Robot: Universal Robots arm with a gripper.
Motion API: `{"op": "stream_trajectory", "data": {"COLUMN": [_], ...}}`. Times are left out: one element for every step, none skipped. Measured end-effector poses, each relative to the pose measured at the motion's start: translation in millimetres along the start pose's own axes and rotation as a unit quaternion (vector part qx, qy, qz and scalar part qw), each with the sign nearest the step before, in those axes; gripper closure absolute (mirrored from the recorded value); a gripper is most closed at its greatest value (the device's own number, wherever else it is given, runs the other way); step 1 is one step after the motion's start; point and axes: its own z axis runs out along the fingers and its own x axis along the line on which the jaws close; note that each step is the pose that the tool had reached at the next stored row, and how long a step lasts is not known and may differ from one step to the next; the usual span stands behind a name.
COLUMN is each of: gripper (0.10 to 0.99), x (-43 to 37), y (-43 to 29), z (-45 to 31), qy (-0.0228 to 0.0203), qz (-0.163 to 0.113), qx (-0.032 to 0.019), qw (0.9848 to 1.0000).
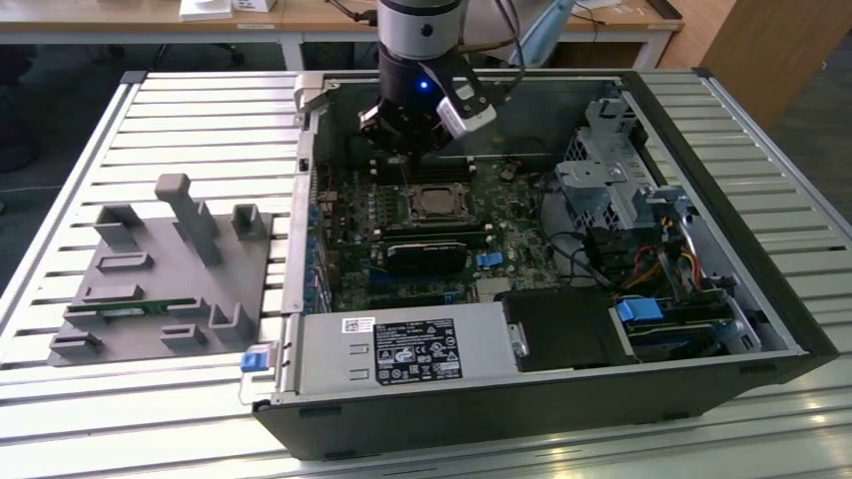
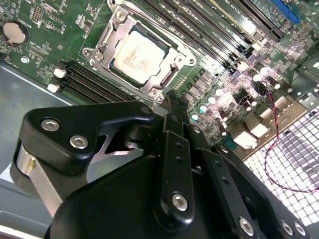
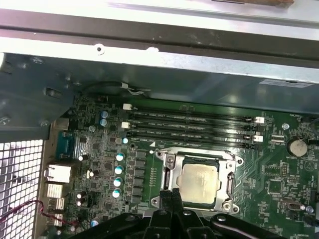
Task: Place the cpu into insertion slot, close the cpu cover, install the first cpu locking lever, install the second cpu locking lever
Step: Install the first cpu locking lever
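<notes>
Gripper, fingers clenched together on nothing, stood beside the insertion slot; whether it touched could not be told. The cpu lay seated beneath the cpu cover.

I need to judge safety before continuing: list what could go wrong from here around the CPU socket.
1. The tool, tips closed, sits right at the edge of the cpu cover, beside the seated cpu; a slip could scratch the chip or bend the frame.
2. Capacitors and memory slots crowd the socket; a sideways sweep might strike them.
</notes>
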Motion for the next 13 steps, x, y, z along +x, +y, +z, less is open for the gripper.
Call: {"op": "stream_trajectory", "data": {"gripper": [0.980,0.980,0.980,0.980,0.980,0.980,0.980,0.980,0.980,0.980,0.980,0.980,0.980], "x": [0.8,1.7,2.2,2.6,2.9,3.3,4.3,6.0,7.2,8.0,8.5,8.8,9.1], "y": [0.0,0.1,0.2,0.2,0.3,0.5,0.8,1.2,1.7,2.1,2.3,2.4,2.4], "z": [0.1,0.2,0.3,0.3,0.3,0.4,0.6,0.8,1.0,1.2,1.3,1.3,1.4], "qy": [0.0000,0.0000,0.0000,0.0001,0.0001,0.0001,0.0001,0.0000,0.0000,-0.0001,0.0000,0.0000,0.0001], "qz": [0.000,0.000,0.000,0.000,0.000,0.000,0.000,0.000,0.000,0.000,0.000,0.000,0.000], "qx": [0.0000,0.0000,0.0001,0.0001,0.0001,0.0001,0.0001,0.0000,0.0000,-0.0001,0.0000,0.0001,0.0001], "qw": [1.0000,1.0000,1.0000,1.0000,1.0000,1.0000,1.0000,1.0000,1.0000,1.0000,1.0000,1.0000,1.0000]}}
